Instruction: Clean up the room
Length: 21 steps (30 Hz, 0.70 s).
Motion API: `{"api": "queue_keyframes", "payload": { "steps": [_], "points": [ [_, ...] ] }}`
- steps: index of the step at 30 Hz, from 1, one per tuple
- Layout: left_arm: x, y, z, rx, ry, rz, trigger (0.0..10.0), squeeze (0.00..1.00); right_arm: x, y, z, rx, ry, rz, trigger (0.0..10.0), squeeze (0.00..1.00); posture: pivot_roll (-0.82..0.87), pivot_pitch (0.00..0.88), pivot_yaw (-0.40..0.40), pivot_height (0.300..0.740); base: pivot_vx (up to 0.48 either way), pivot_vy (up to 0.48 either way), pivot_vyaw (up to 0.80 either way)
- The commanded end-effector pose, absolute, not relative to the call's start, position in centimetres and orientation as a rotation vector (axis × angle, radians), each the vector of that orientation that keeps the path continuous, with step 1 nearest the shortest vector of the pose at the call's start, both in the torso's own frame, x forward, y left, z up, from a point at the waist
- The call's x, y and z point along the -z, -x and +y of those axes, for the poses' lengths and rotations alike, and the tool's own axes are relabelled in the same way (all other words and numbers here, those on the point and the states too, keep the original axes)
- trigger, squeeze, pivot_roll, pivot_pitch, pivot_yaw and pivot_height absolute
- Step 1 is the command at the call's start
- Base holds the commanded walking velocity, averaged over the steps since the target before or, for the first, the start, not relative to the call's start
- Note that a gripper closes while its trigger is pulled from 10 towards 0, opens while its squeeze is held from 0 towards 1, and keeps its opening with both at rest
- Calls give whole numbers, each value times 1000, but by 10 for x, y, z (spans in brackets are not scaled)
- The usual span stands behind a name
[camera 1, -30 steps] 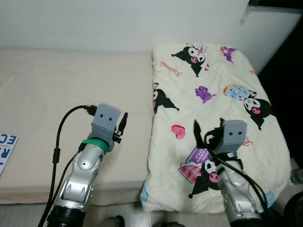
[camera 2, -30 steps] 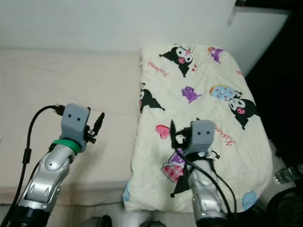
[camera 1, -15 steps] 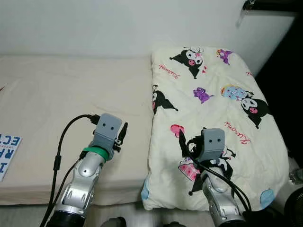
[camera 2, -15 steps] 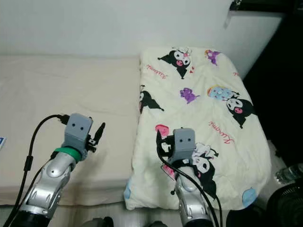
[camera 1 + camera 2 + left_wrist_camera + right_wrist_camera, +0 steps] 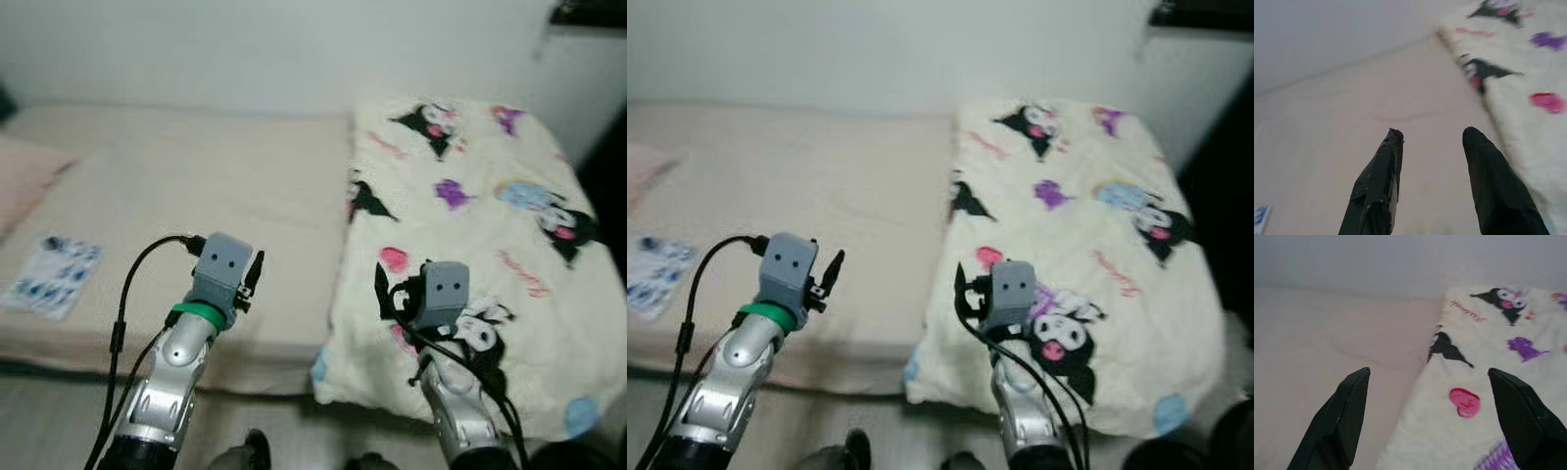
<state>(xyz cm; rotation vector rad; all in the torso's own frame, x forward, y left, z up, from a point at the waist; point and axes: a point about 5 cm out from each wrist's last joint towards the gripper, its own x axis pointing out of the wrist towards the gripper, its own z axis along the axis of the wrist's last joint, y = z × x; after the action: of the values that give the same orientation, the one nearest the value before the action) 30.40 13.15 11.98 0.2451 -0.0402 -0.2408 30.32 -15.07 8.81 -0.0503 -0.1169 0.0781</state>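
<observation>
A cream blanket (image 5: 480, 215) printed with black cartoon figures lies folded on the right part of a bed (image 5: 196, 186) with a beige sheet. My right gripper (image 5: 384, 294) hovers open over the blanket's near left edge, and the right wrist view shows its fingers (image 5: 1347, 406) spread wide above that edge with nothing between them. My left gripper (image 5: 257, 272) is held open above the bare sheet, left of the blanket. Its two black fingers (image 5: 1381, 181) point along the sheet toward the wall.
A blue and white booklet (image 5: 54, 277) lies on the bed's left near part. A pink pillow (image 5: 24, 176) sits at the far left. A white wall (image 5: 245, 49) runs behind the bed. The floor (image 5: 59, 421) shows below the bed's front edge.
The view has swung left, bringing the booklet and pillow further in. My right gripper has drawn back from the blanket's middle to its near left edge. The left gripper has held still.
</observation>
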Motion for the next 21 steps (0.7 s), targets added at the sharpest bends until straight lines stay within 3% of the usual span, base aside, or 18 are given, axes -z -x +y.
{"api": "queue_keyframes", "payload": {
  "steps": [1, 9, 21],
  "points": [
    [-115, -302, 131, 250, -245, -23, 10000, 0, -81, -299, -150, -75, 39, -92, 10000, 0, -19, 24, 76, 740, -360, 0, 0],
    [-117, -303, 130, 254, -250, -30, 10000, 0, -82, -301, -148, -95, 34, -99, 10000, 0, -18, 21, 78, 740, -262, 0, 0],
    [-116, -304, 129, 263, -257, -24, 10000, 0, -81, -302, -147, -115, 37, -97, 10000, 0, -14, 15, 74, 740, 0, 0, 776]
  ]
}}
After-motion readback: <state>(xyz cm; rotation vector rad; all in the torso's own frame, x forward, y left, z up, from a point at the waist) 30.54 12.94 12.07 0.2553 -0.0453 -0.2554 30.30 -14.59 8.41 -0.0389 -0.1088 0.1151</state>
